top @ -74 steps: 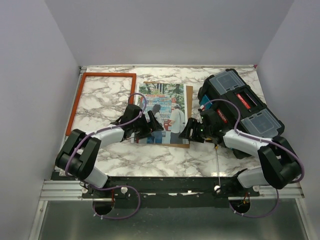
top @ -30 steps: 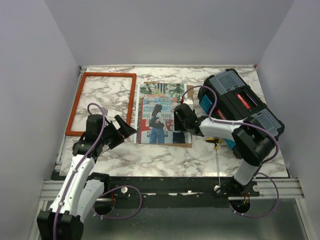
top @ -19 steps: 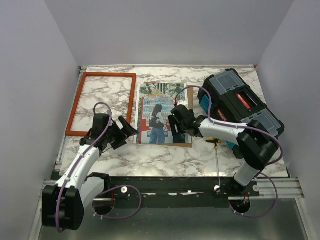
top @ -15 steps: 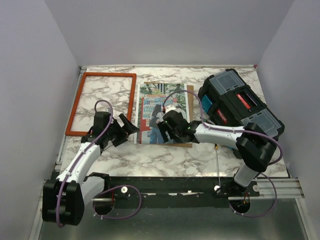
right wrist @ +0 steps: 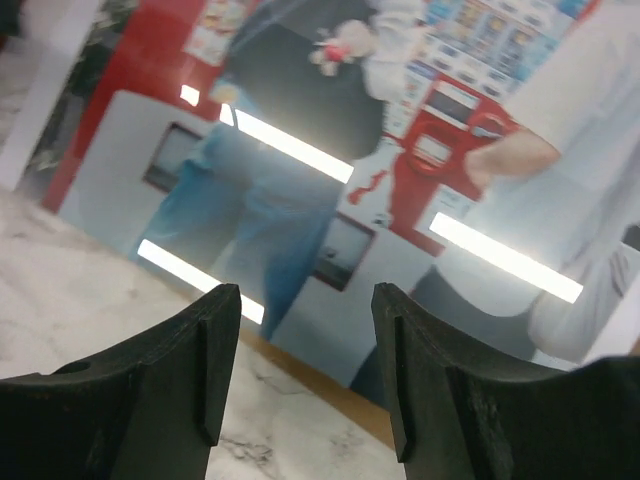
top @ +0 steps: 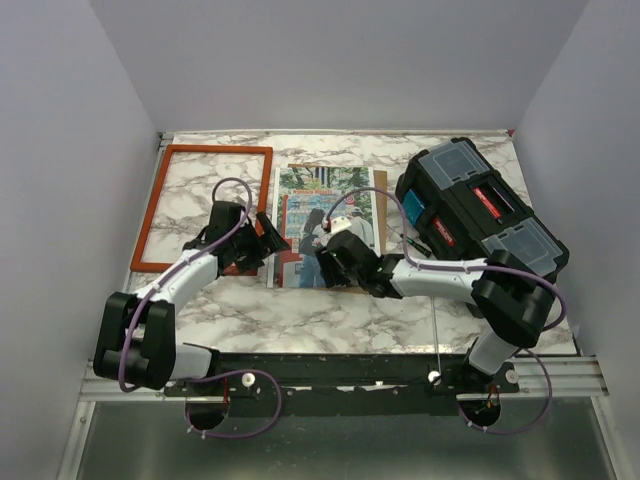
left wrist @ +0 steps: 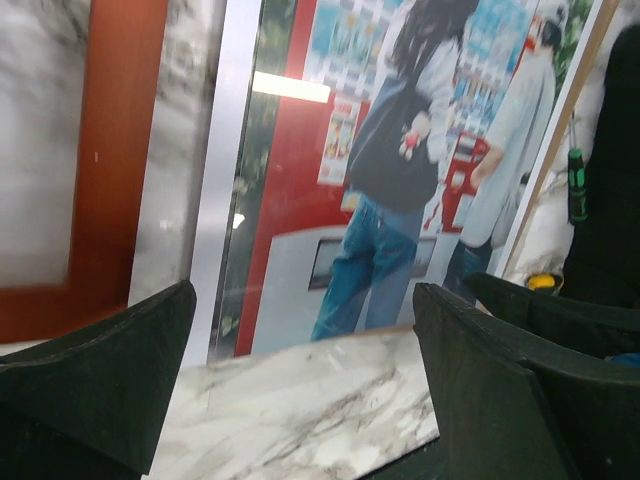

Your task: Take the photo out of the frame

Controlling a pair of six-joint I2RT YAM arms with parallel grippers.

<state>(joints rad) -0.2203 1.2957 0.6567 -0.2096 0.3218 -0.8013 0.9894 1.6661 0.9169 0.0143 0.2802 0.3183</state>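
The orange-red frame lies empty and flat at the table's back left. Right of it the photo lies face up on a brown board. My left gripper is low at the photo's near left corner, between frame and photo. In the left wrist view it is wide open over bare marble, with the photo and a frame bar ahead. My right gripper hovers at the photo's near edge. Its jaws stand apart, empty, over the photo and the board's strip.
A black toolbox with clear-lidded compartments sits at the right, close to the board. A thin tool lies on the marble in front of it. Grey walls close in the table on the left, back and right.
My left gripper has swung left, to the photo's left edge. My right gripper has slid left along the photo's near edge, its jaws widening and then narrowing. Photo and frame stay put.
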